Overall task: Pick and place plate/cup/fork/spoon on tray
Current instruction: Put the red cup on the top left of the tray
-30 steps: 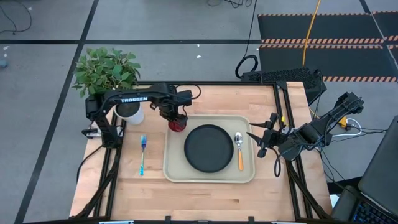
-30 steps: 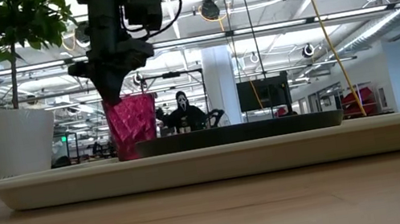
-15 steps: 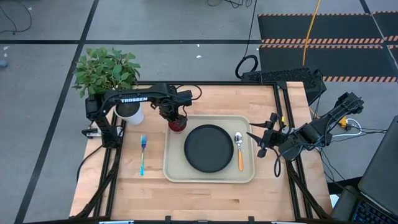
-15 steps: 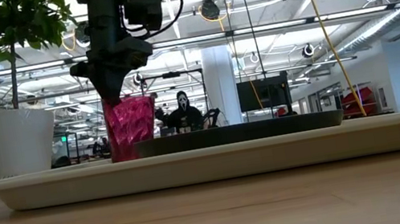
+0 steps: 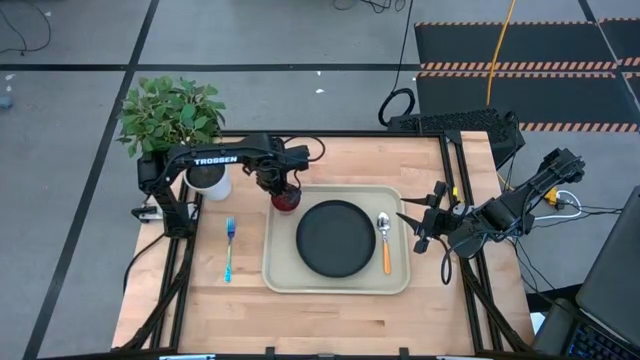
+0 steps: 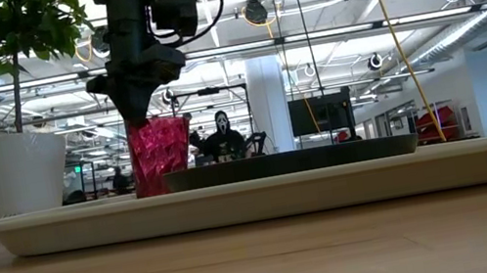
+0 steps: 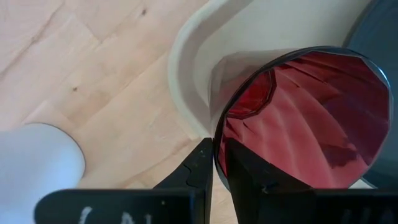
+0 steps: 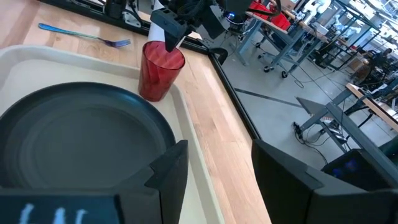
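Observation:
The dark red cup (image 5: 286,199) stands upright in the far left corner of the beige tray (image 5: 275,272); it also shows in the low view (image 6: 162,156) and the right wrist view (image 8: 158,70). My left gripper (image 5: 283,187) is above it, slightly open around its rim. The black plate (image 5: 335,238) lies in the middle of the tray. The orange-handled spoon (image 5: 385,247) lies on the tray to the right of the plate. The blue-handled fork (image 5: 229,248) lies on the table left of the tray. My right gripper (image 5: 420,228) is open and empty, off the tray's right edge. My left gripper is astride the cup's rim (image 7: 216,146) on the side toward the white pot, one finger (image 7: 249,177) inside the cup and one finger (image 7: 198,167) outside. The fingers come from above, pointing down. The cup stays upright, its base down in the tray's corner behind the tray's rim.
A white pot with a green plant (image 5: 172,125) stands at the table's far left corner, close behind my left arm. Bare wood lies at the near side of the tray and along the far edge of the table.

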`<state>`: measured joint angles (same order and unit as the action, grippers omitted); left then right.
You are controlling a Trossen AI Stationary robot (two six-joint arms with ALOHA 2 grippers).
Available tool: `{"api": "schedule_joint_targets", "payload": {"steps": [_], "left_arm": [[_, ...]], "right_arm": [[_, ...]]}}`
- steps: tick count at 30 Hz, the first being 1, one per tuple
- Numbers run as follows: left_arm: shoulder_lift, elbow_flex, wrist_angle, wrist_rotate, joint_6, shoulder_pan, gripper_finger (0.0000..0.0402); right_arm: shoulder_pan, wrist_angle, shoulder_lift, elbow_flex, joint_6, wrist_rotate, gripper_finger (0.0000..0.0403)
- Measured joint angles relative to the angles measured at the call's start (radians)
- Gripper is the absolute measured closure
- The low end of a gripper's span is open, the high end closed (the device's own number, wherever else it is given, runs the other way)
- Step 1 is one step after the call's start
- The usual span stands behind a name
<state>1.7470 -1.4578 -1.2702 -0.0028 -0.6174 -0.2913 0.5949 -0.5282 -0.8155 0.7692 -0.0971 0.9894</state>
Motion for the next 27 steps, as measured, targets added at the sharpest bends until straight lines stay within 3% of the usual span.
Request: {"api": "schedule_joint_targets", "payload": {"steps": [17,27], "left_arm": [[0.0,0.0,0.04,-0.042,0.035,-0.003,0.0354],[0.0,0.0,0.041,-0.063,0.039,-0.002,0.0284]], "right_arm": [[0.0,0.0,0.0,0.0,-0.022,-0.052,0.0234],[0.0,0.001,0.0,0.0,-0.022,-0.052,0.0234]]}}
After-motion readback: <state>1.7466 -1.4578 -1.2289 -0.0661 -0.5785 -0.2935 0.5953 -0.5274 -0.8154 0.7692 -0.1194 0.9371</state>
